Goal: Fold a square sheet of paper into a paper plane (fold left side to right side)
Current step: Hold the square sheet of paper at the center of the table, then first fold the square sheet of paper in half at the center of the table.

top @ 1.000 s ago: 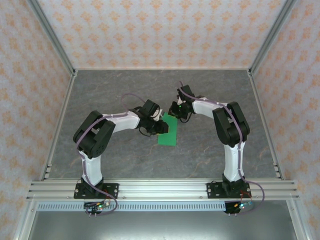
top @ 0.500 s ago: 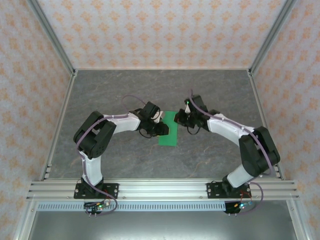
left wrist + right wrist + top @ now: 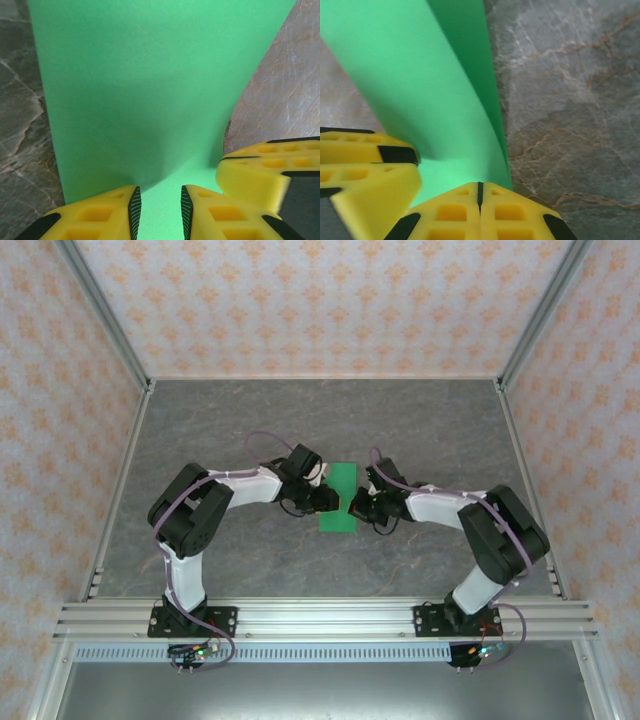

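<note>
Lying near the middle of the grey, stone-veined counter [image 3: 240,420], well away from all four of its edges, the thin, bright green square sheet of paper [image 3: 343,476] showed from above as a rectangle, longer from the far edge toward the near edge than across. Both arms reached in toward it from opposite sides. The left fingers [image 3: 97,216], yellow with black ribbed pads, came over the sheet's left edge and stood slightly spread, with a narrow gap between them through which green paper showed. The pictures did not make clear whether they touched the sheet or hovered just above it. The right fingers [image 3: 454,212], of the same yellow plastic, were pressed together with only a thin seam between their tips, and they sat at the sheet's right edge. Whether that edge was caught between them could not be told. In the right wrist view the paper rose from those tips in a gentle curve, a paler upper face with a darker green strip along its side next to the bare counter. The two pairs of fingers were close together around the middle of the sheet's length, each showing as a yellow block at the side of the other's wrist view. The far end of the sheet lay uncovered.
</note>
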